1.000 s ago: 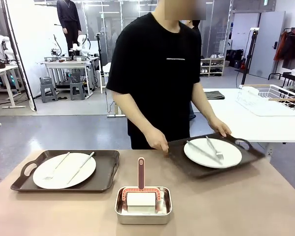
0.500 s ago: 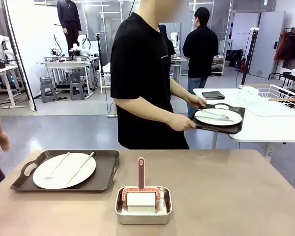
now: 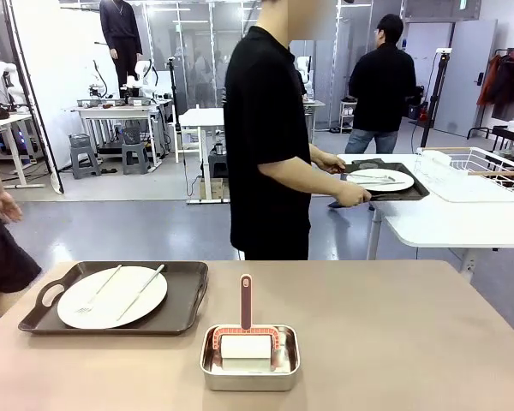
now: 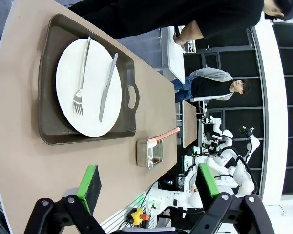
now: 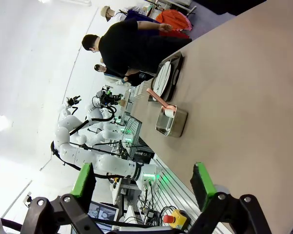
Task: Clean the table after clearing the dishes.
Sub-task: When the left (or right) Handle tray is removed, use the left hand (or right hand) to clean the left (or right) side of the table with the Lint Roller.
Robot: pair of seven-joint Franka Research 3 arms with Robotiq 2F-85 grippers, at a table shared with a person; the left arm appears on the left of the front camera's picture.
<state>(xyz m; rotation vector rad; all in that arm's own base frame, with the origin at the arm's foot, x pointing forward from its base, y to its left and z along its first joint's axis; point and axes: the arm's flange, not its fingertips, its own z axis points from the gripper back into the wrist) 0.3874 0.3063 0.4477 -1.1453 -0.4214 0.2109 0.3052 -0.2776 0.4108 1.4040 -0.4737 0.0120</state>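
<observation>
Both my grippers hang released above the near edge of the worktop: the left gripper and the right gripper each have their green pads spread wide with nothing between them. I judge they wait because clearing isn't finished. Ahead of my left gripper sits a dark handled tray carrying a round white plate, with a fork and a knife laid side by side on it. Far beyond both grippers, the person holds the second tray at the white side table. The steel pan with its pink-handled scrubber stands between my grippers – handy for wiping the matte taupe top.
</observation>
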